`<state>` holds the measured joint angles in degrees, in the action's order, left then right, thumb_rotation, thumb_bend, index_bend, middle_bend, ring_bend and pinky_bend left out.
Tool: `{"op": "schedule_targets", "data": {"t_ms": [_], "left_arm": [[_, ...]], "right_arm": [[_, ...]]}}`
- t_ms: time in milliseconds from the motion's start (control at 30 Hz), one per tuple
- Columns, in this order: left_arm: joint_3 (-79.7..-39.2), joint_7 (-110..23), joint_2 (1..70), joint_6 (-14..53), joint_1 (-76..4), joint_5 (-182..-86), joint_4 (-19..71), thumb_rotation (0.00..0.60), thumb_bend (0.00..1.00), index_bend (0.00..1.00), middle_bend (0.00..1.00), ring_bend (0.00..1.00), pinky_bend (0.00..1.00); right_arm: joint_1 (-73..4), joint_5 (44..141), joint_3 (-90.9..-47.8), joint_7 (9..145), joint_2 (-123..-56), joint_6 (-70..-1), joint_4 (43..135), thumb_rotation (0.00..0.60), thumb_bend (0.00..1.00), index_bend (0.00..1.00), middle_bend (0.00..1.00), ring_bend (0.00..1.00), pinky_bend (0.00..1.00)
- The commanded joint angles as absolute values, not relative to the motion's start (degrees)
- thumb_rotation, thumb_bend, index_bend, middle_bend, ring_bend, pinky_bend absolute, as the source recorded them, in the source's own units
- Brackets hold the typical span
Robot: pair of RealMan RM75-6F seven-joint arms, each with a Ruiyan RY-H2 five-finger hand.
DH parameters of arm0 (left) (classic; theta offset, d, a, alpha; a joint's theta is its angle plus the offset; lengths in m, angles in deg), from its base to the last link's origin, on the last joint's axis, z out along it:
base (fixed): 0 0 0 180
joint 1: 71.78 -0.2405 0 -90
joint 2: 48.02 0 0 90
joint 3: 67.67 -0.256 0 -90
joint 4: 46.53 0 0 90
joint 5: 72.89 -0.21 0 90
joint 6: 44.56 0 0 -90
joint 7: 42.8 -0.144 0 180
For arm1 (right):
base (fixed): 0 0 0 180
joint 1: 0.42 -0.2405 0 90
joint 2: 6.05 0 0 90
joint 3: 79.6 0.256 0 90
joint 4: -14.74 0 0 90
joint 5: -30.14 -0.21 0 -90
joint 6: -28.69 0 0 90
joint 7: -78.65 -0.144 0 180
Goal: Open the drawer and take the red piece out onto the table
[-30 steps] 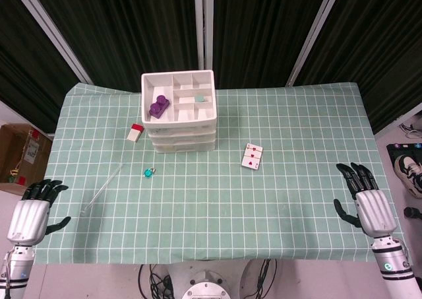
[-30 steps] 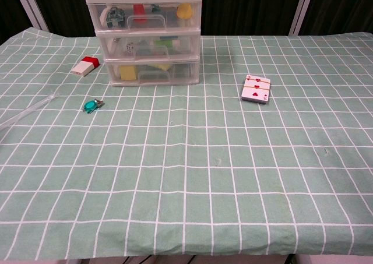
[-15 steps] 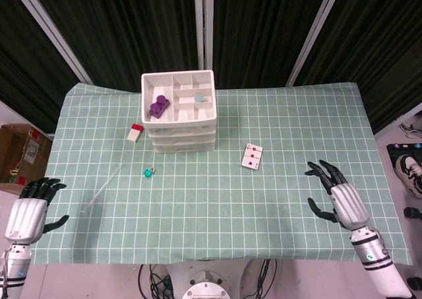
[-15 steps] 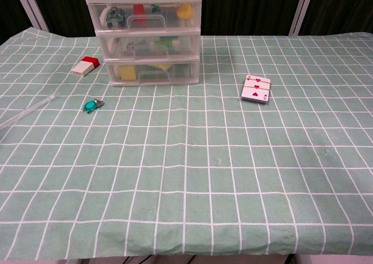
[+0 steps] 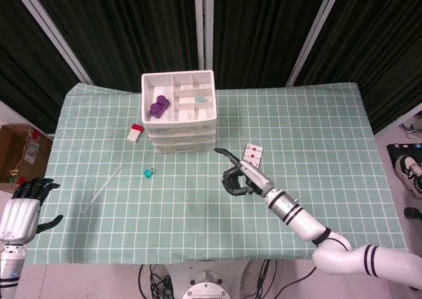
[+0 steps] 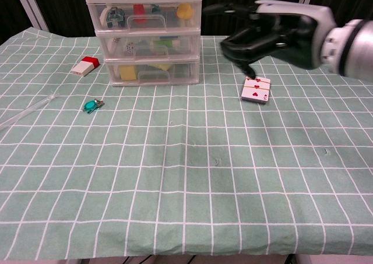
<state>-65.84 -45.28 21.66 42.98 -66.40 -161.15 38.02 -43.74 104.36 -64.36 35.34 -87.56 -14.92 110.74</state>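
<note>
Three drawers: a white-framed drawer unit (image 6: 143, 34) with clear fronts stands at the far side of the green checked tablecloth (image 6: 186, 176); all fronts look closed
Red piece: red piece (image 6: 139, 11) shows through the top drawer (image 6: 143, 16), behind its handle (image 6: 137, 20); not yet out
Right hand: right hand (image 6: 265, 34) hovers above the table between the unit and the deck of playing cards (image 6: 256, 90); fingers loosely curled and apart, nothing in them; not touching the drawer
Left hand: left hand (image 5: 23, 213) rests off the near left table edge, fingers spread, holding nothing
Top tray: head view shows a purple block (image 5: 158, 106) and a small teal piece (image 5: 200, 98) in the unit's open top compartments
Bystanders: a red-and-white eraser (image 6: 85, 66), a teal clip (image 6: 92, 105) and a clear rod (image 6: 26, 113) lie left of the unit
Risk one: the unit looks light; a one-handed pull may drag or tip it rather than slide the drawer, since the left hand is far from bracing it
Risk two: fingers could hook the middle drawer's handle; the handles sit close together
Risk three: the forearm may sweep the cards on the approach
</note>
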Motion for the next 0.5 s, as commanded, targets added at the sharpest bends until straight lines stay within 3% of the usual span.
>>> {"op": "schedule_targets", "data": {"t_ms": [33, 500], "left_arm": [[-65.85, -44.93, 21.71, 42.79, -66.50, -160.87, 37.70, 0.600, 0.00, 0.29, 0.22, 0.16, 0.20], [-65.67, -43.30, 22.53, 42.11, -66.41, -160.23, 35.70, 0.600, 0.00, 0.29, 0.22, 0.16, 0.20]], "right_arm": [[-49.37, 98.04, -59.61, 29.27, -95.53, -8.11, 103.46, 0.600, 0.48, 0.05, 0.74, 0.74, 0.75], [-54.75, 92.04, -52.97, 23.82, -108.90, -4.53, 89.05, 0.600, 0.51, 0.05, 0.75, 0.75, 0.76]]}}
